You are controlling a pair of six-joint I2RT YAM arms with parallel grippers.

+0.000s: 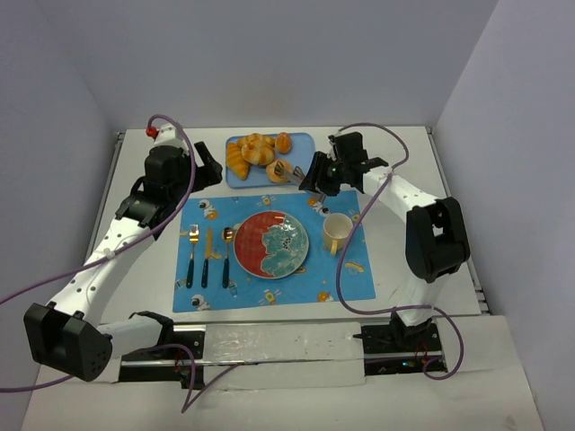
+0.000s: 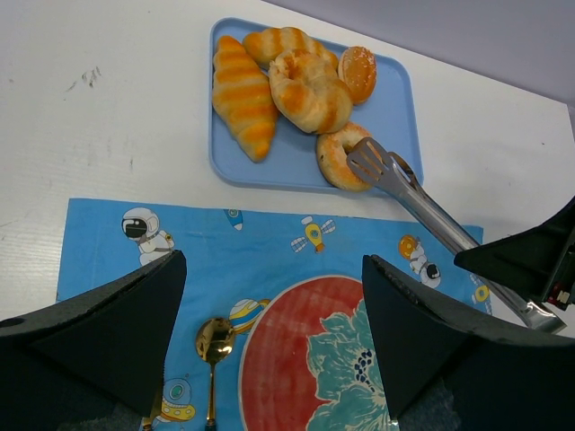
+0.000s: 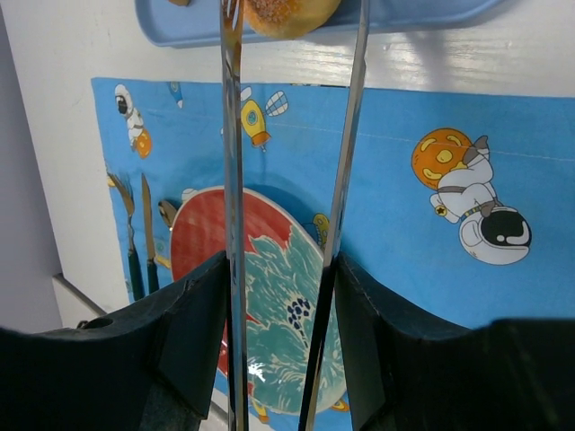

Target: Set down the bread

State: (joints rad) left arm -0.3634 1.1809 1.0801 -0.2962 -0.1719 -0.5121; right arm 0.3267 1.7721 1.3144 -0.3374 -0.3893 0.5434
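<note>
"Well, where is the small golden ring-shaped bread [image 2: 336, 160]?"
"On the flat blue tray [image 2: 395, 103], at the tips of the long metal tongs [image 2: 422, 202]. My right hand [image 3: 278, 346] squeezes the tongs. My left hand [image 2: 274, 337] is spread apart."

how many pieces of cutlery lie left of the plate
3, side by side on the placemat: the fork furthest left, the knife in the middle, the spoon nearest the plate.

In the right wrist view the blue tray [image 3: 180, 27] runs off the top edge, so the bread [image 3: 292, 16] on it shows only its near rim. The tongs [image 3: 232, 180] reach over the tray's near edge and their tips are cut off too. From overhead, the tray's pastries [image 1: 256, 153] blur together.
</note>
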